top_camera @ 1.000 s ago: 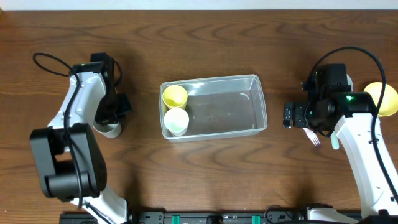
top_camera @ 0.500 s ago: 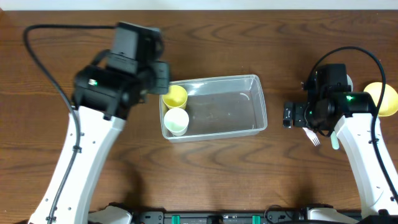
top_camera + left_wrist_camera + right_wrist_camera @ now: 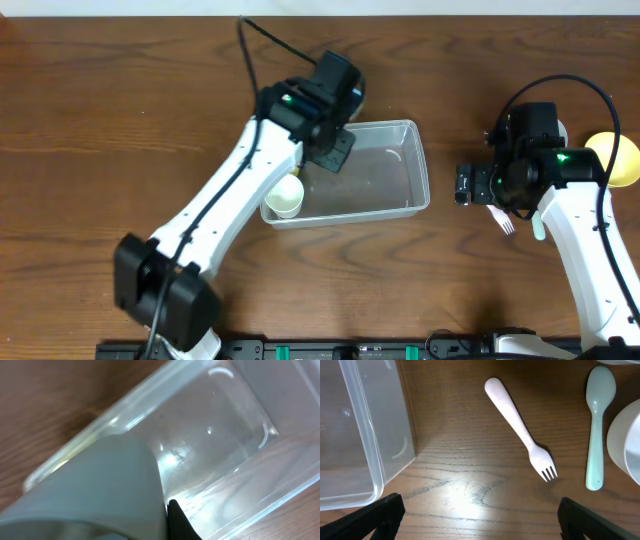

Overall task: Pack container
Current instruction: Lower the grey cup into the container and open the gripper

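Overhead: left gripper [image 3: 335, 152] newly above container [image 3: 392, 188]

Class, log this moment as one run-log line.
left gripper: holding pale cup over container | right gripper: open, near fork | inside container: white cup

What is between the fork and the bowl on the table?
A pale green spoon lies between the fork and the bowl, on the wooden table. The right wrist view shows it.
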`<action>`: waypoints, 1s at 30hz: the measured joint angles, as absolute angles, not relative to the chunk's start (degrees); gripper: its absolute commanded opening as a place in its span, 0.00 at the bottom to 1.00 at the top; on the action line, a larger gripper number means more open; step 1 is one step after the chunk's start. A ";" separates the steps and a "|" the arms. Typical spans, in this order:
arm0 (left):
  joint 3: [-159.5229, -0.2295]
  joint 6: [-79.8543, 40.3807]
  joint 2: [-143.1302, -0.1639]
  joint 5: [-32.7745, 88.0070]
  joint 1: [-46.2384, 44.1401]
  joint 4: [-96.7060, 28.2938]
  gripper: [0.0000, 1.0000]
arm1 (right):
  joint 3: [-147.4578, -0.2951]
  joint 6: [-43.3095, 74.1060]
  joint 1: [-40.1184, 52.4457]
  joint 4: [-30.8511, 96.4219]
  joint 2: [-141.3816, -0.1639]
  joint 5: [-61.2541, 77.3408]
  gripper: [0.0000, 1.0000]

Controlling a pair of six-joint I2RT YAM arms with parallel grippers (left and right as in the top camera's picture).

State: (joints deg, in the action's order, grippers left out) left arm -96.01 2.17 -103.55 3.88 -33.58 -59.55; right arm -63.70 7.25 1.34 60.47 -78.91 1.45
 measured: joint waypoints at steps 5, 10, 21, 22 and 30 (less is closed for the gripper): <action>-96.01 3.25 -107.48 4.58 -33.80 -59.55 0.06 | -63.70 7.25 1.34 60.45 -78.91 1.45 0.99; -96.01 4.86 -111.92 4.60 -33.80 -59.40 0.06 | -63.70 7.25 1.34 60.42 -78.91 1.45 0.99; -96.01 7.86 -119.42 4.08 -33.52 -57.45 0.27 | -63.70 7.25 1.34 60.58 -78.91 1.48 0.99; -96.01 8.25 -119.48 3.86 -33.34 -57.39 0.34 | -63.70 7.25 1.34 60.60 -78.91 1.45 0.99; -96.42 7.97 -119.46 -0.43 -32.36 -58.48 0.64 | -63.70 7.25 1.34 60.60 -78.91 1.45 0.99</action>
